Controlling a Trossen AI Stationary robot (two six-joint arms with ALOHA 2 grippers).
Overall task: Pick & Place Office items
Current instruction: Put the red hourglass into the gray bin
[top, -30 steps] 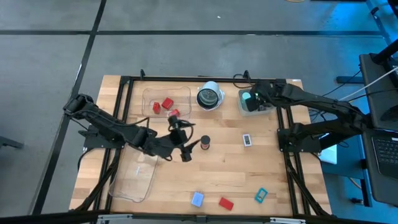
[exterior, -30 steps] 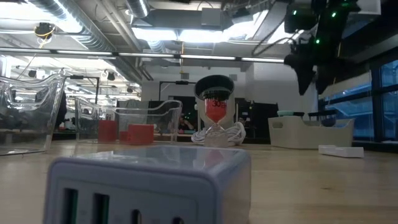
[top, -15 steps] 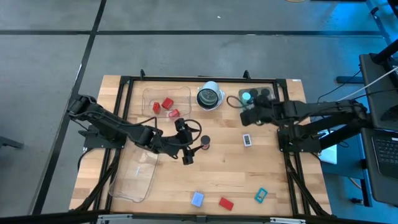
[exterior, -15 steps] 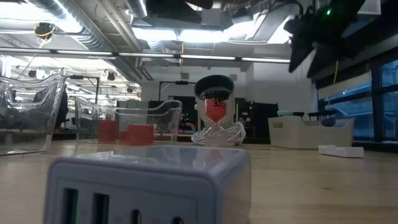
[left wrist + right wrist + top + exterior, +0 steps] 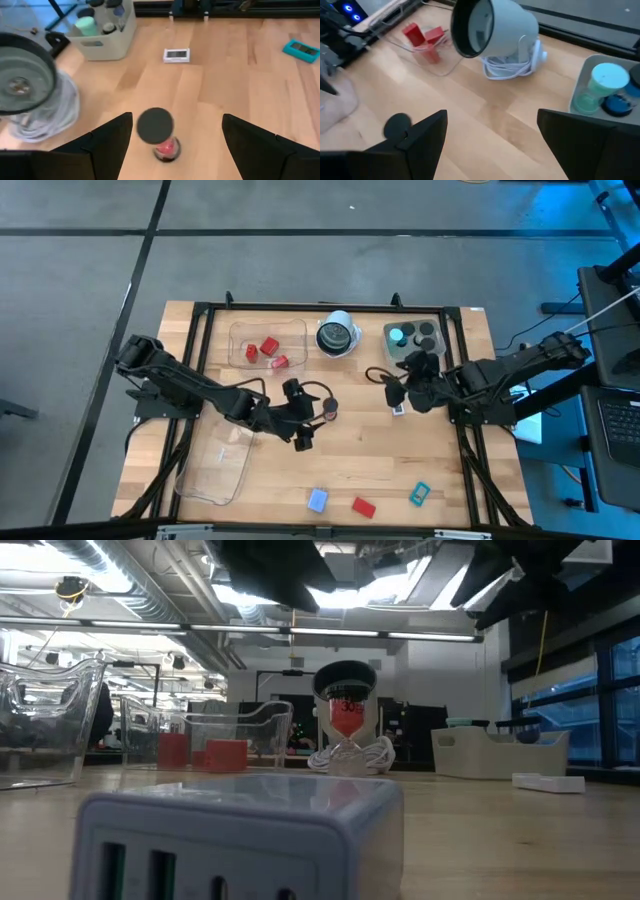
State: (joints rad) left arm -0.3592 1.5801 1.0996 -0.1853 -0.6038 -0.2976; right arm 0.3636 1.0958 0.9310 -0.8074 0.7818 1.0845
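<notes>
Table point(image 5: 440, 470): light wood, it carries everything; the places below are given from the white-rimmed round object.
Left arm: it reaches from the table's left side toward the middle.
Right arm: it comes in from the right edge.
Large clear tray point(image 5: 215, 465): well apart from the round object, at the front left part of the table.
Clear tray with red blocks point(image 5: 262, 330): just left of the round object; three red blocks point(image 5: 268, 348) lie inside.
White-rimmed round object point(image 5: 337, 336): at the back middle of the table, with a white cable under it – this is the landmark.
Pale bin point(image 5: 414, 337): just right of the round object; it holds a teal round cap point(image 5: 397, 336) and dark cylinders.
Left gripper point(image 5: 318, 415): in front of the round object, fingers wide apart, higher than the black-topped timer point(image 5: 156, 131) and not yet around it.
Right gripper point(image 5: 403, 385): in front and to the right of the round object, fingers wide apart, holding nothing.
White flat piece point(image 5: 397, 407): close under the right gripper.
Pale-blue rectangle point(image 5: 317, 500), red block point(image 5: 363, 506), teal rectangle point(image 5: 419, 494): well apart from the round object – in a row along the front edge.
</notes>
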